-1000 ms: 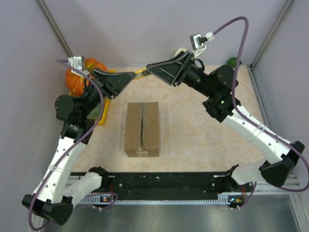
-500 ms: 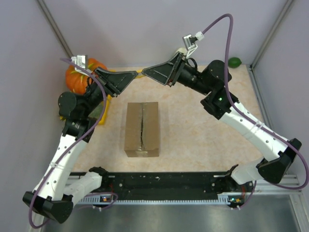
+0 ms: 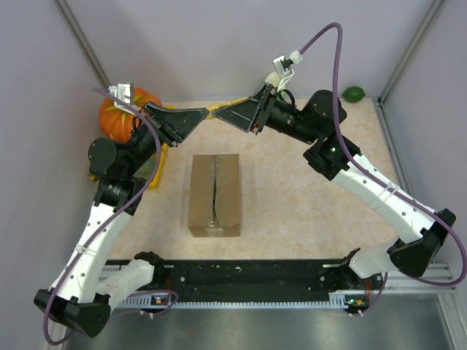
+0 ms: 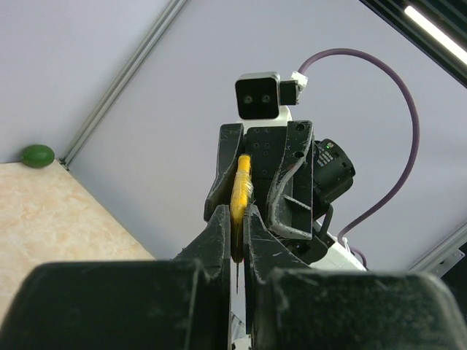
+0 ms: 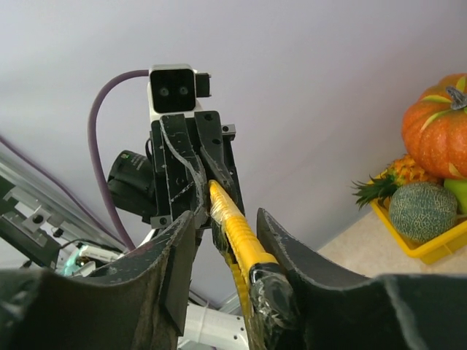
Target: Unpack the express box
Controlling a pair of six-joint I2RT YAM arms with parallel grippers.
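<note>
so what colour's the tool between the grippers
Yellow; the tool shows best in the right wrist view.

Brown express box (image 3: 214, 194), yellow tool (image 5: 235, 230), orange pumpkin (image 5: 436, 125)

The top camera looks steeply down from behind the arm bases, the express box (image 3: 214, 195) central. At its 12 o'clock the wrist cameras face each other, close, tilted upward — all views share the yellow knife (image 3: 212, 109).

Brown express box (image 3: 214, 195) shut, seam taped, mid-table, upright.
</note>
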